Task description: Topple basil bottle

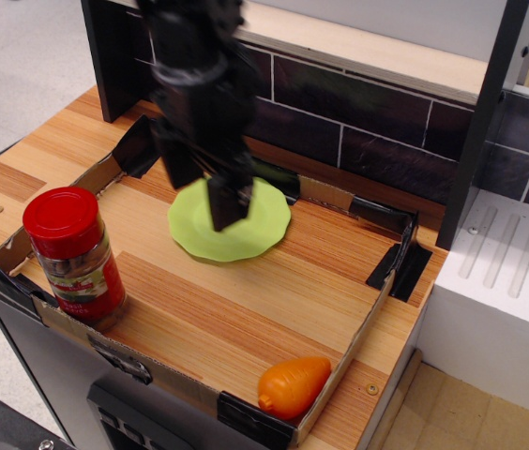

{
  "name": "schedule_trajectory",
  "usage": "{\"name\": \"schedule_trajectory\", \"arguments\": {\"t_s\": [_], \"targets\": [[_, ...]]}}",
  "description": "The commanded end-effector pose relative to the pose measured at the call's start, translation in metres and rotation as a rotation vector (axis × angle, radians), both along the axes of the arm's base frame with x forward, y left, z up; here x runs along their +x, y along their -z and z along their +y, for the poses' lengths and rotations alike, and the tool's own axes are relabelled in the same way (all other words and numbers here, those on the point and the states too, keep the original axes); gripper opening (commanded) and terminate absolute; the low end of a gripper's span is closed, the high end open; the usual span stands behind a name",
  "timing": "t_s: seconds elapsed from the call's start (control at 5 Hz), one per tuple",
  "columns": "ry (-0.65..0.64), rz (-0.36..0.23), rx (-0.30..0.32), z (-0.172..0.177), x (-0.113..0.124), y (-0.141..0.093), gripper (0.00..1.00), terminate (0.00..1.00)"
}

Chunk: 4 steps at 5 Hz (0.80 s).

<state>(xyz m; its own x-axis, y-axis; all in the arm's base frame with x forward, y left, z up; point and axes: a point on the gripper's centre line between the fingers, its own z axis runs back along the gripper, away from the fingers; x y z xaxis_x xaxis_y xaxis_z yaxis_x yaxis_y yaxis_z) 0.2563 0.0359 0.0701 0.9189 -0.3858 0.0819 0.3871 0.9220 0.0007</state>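
Observation:
The basil bottle (74, 255) stands upright at the front left corner of the cardboard-edged tray (358, 330). It is a clear jar with a wide red cap and a red label. My black gripper (202, 192) hangs above the left part of the green plate (253, 232), blurred by motion. Its two fingers (226, 205) are spread apart with nothing between them. It is behind and to the right of the bottle, well apart from it. An orange carrot (293, 385) lies at the tray's front right corner.
A dark brick-pattern back wall (368, 122) runs behind the tray. A black post (478, 122) and a white ribbed drainer (513, 272) stand at the right. Bare wood lies between the plate and the bottle.

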Motion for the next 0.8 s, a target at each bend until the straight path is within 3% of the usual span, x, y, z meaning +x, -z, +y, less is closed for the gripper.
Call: {"name": "schedule_trajectory", "arguments": {"t_s": [0.0, 0.6], "targets": [[0.071, -0.046, 0.032, 0.014, -0.017, -0.026, 1.00, 0.00], [0.126, -0.009, 0.069, 0.025, -0.044, -0.029, 1.00, 0.00]]}}
